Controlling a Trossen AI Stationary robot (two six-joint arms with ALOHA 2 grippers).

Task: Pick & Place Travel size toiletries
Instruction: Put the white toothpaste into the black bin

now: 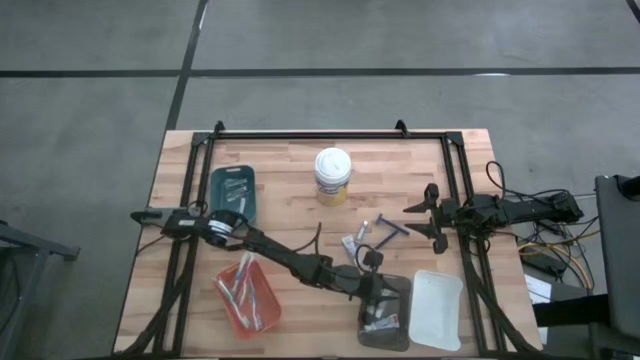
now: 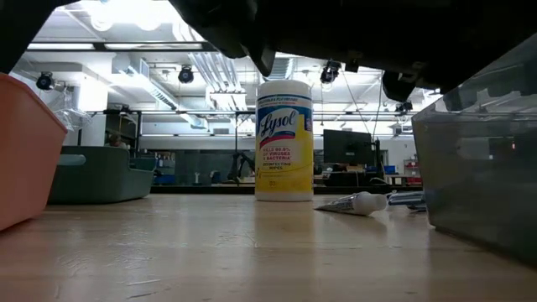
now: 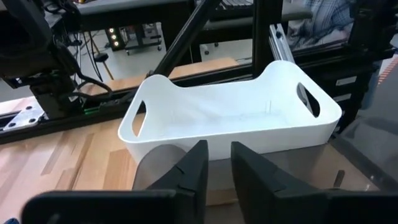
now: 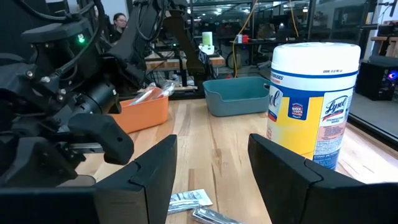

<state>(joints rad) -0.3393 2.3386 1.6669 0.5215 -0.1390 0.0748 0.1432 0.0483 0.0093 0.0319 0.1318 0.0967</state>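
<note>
We are reaching our left arm across the table, and the left gripper [image 1: 377, 296] is hanging over the grey tray [image 1: 398, 287] near the front edge. In the left wrist view its fingers [image 3: 189, 169] are standing slightly apart with a narrow gap between them, and nothing is showing in that gap. Just beyond them the white tray [image 3: 230, 124] is sitting beside the grey one.

A few travel size toiletries [image 1: 380, 318] are lying in the grey tray, others are filling the orange tray [image 1: 246, 292] and the teal tray [image 1: 235, 193], and some loose ones are lying on the wood between the grippers: a tube [image 2: 352, 203], a packet [image 4: 186, 200] and two razors [image 1: 391, 229].

Our right gripper [image 1: 424, 219] is waiting at the table's right side (pointing toward the wipes tub [image 4: 314, 102]), its fingers [image 4: 155, 171] partly open and holding nothing. A person [image 4: 118, 26] is sitting far back in the room.
</note>
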